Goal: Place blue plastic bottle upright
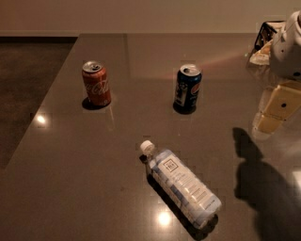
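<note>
The blue plastic bottle (181,183) is lying on its side near the front edge of the table (70,188), roughly in the middle. Its white cap (147,147) points back and a bit left, and its base points toward the front right corner.

Two cans stand upright behind it, a red soda can (96,84) toward the left edge and a dark blue soda can (188,88) more central. Both are well apart from the bottle and from each other, so nothing crowds it.

The claw (275,113) hangs over the right edge, off to the bottle's right and further back, not touching anything. It's released. There's bare table between it and the bottle, with just the arm's shadow (263,188) lying there.

There's some clutter in a dark container (265,40) at the far right corner, too dim to make out.

The table is dark, glossy and brownish, with a few bright light spots reflecting off it. There's darker floor (28,84) past the left edge and a pale wall (141,14) behind the far edge.
</note>
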`<move>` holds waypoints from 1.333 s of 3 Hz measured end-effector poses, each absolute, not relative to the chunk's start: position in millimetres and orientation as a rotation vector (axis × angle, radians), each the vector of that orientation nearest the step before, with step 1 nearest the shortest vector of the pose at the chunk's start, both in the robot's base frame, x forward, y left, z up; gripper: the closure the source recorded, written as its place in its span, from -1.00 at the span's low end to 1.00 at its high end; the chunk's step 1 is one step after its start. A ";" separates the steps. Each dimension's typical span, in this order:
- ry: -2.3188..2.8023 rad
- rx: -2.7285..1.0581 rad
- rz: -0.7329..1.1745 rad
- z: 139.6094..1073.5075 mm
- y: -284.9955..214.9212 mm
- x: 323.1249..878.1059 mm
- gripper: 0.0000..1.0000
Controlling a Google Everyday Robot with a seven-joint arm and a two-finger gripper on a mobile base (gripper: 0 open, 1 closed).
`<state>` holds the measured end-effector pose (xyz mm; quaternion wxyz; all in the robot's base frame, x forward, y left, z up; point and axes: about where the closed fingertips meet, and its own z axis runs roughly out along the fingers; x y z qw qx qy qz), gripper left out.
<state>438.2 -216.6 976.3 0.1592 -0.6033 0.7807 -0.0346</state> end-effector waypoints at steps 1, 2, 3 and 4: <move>2.231 -1.724 -0.099 976.4 -216.6 438.2 -1.00; 2.251 -1.675 -0.074 972.6 -213.3 436.1 -1.00; 2.276 -1.588 -0.052 967.3 -207.2 431.3 -1.00; 2.368 -1.493 -0.059 955.9 -177.5 415.8 -1.00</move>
